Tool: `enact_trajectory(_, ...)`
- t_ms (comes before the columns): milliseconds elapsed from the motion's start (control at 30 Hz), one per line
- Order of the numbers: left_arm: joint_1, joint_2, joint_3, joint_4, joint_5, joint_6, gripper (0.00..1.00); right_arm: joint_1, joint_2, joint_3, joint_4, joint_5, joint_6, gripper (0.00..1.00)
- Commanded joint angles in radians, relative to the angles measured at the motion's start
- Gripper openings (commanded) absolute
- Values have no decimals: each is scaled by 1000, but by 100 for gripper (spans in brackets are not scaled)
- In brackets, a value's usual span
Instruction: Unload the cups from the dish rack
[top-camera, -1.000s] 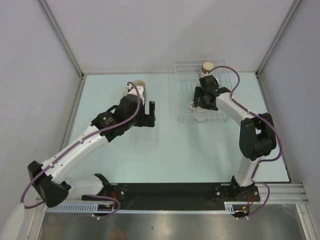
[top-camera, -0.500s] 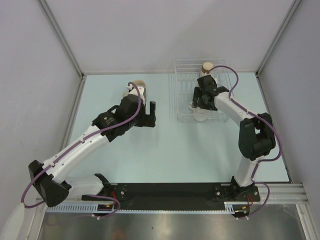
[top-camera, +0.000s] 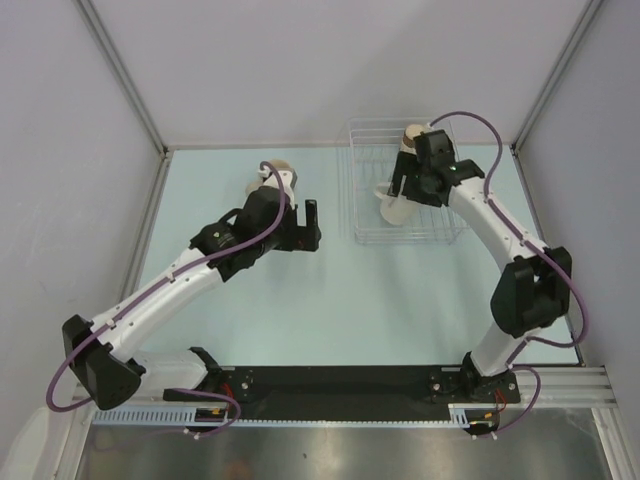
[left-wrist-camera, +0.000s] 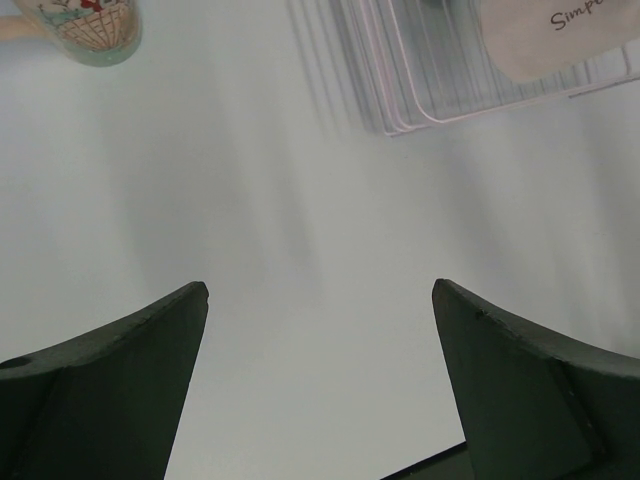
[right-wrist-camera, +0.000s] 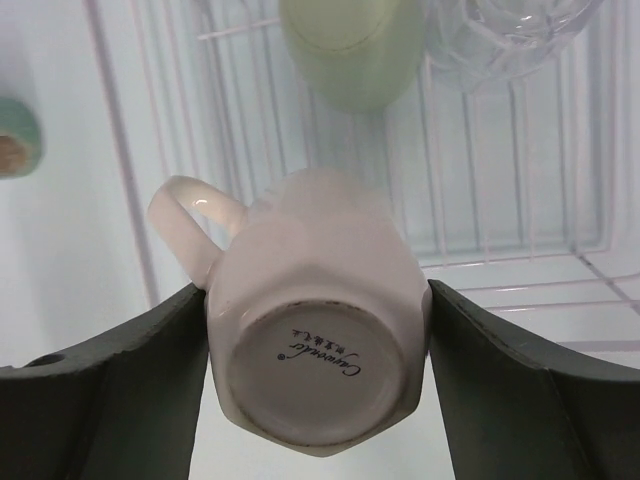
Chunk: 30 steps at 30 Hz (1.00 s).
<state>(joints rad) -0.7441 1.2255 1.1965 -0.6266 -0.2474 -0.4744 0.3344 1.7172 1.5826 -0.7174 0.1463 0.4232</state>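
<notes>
My right gripper (right-wrist-camera: 318, 290) is shut on a white handled cup (right-wrist-camera: 315, 345), its base facing the wrist camera and its handle to the left. It hangs above the white wire dish rack (top-camera: 357, 190). In the rack beyond it stand a pale green cup (right-wrist-camera: 350, 45) and a tan brown-topped cup (top-camera: 413, 133). My left gripper (left-wrist-camera: 320, 290) is open over bare table, left of the rack (left-wrist-camera: 400, 90), with nothing between its fingers. A cream cup side with dark print (left-wrist-camera: 550, 35) shows over the rack's near corner.
A printed mug (top-camera: 280, 170) stands on the table behind my left arm, also visible as a mug (left-wrist-camera: 85, 25) at the top left of the left wrist view. A clear glass (right-wrist-camera: 510, 25) sits in the rack beside the green cup. Grey walls close in the table.
My right gripper has lifted the white handled cup up off the rack floor. My left arm has shifted slightly to the right.
</notes>
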Motion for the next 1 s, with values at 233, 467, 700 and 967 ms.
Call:
enact_trajectory(233, 2, -30, -60, 246, 125, -108, 100, -239, -355, -476, 709, -710, 327, 0)
enact_trajectory(467, 25, -75, -135, 376, 194, -179, 100, -327, -367, -723, 1426, -967, 756, 0)
enact_trajectory(700, 120, -207, -286, 585, 298, -291, 100, -321, -324, -789, 1809, -1028, 1038, 0)
enact_trajectory(967, 227, -282, -345, 679, 421, -366, 100, -212, -395, -780, 1748, -1028, 1007, 0)
